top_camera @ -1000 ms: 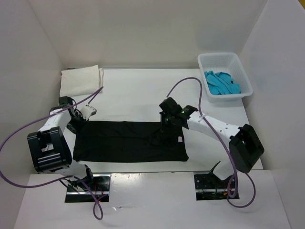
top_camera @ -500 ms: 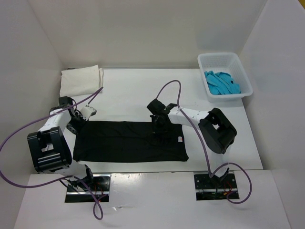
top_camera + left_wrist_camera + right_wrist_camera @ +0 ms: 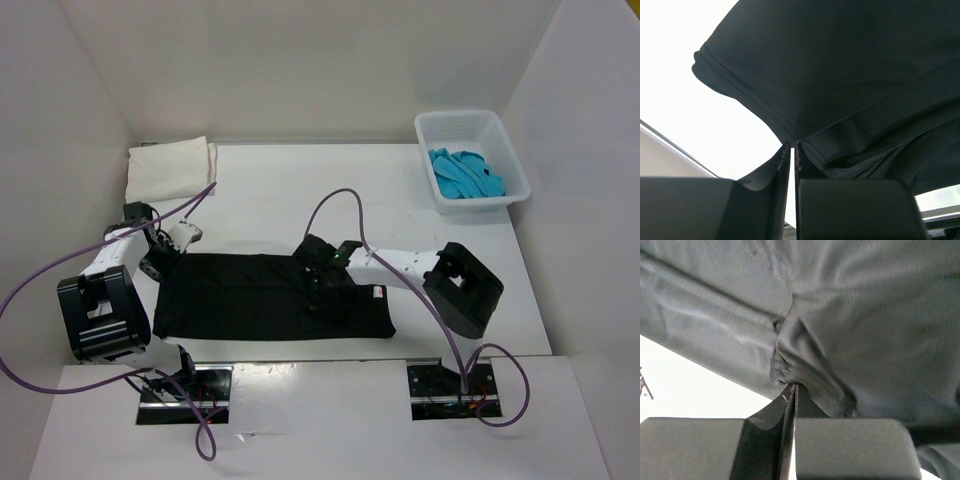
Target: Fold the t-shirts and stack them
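Note:
The black t-shirt [image 3: 240,300] lies spread flat across the middle of the table. My left gripper [image 3: 165,250] is at its far left corner. In the left wrist view the jaws [image 3: 793,145] are pinched on the shirt's hem [image 3: 840,75], with only a thin slit between them. My right gripper [image 3: 318,288] is down on the shirt's middle, shut [image 3: 794,386] on a bunched fold of the black cloth [image 3: 865,315]. The cream-white t-shirt [image 3: 170,168] lies folded at the back left. The turquoise t-shirt [image 3: 468,175] is crumpled in the basket.
A white lattice basket [image 3: 458,118] stands at the back right corner. White walls close the table in on the left, back and right. Purple cables arch over both arms, and the arm bases sit at the near edge.
My right arm has swung left from above the shirt's right part toward its middle, and its jaws have closed on the cloth. The left gripper has stayed at the corner.

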